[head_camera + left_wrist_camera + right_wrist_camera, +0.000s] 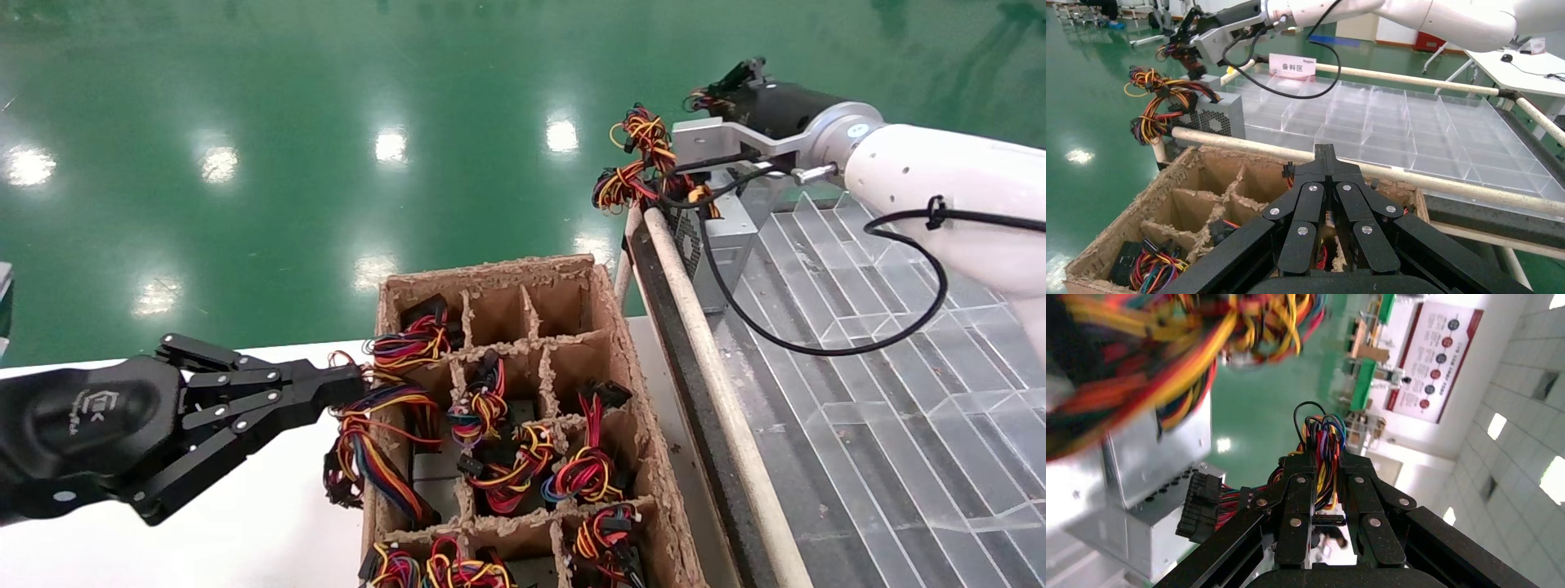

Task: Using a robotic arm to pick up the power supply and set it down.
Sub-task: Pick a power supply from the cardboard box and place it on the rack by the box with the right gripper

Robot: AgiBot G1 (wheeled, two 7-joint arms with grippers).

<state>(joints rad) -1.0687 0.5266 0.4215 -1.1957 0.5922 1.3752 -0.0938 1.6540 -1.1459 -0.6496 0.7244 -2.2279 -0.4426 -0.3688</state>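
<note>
The power supply (pixel 723 237) is a small silver box that hangs by its red, yellow and black wires (pixel 645 155) at the far left corner of the clear tray; I cannot tell whether it touches it. The robotic arm, my white right arm (pixel 940 180), reaches in from the right. Its gripper (pixel 703 98) is shut on the wire bundle above the box. In the right wrist view the wires run between the fingertips (pixel 1324 453), with the box (pixel 1150 478) beside them. My left gripper (pixel 351 384) is shut and empty at the cardboard box's left edge.
The cardboard box (pixel 621 343) has paper dividers, and several cells hold wired units. A padded rail (pixel 711 359) separates it from the clear divided tray (pixel 858 327). A white table (pixel 245 531) lies under my left arm, and green floor lies beyond.
</note>
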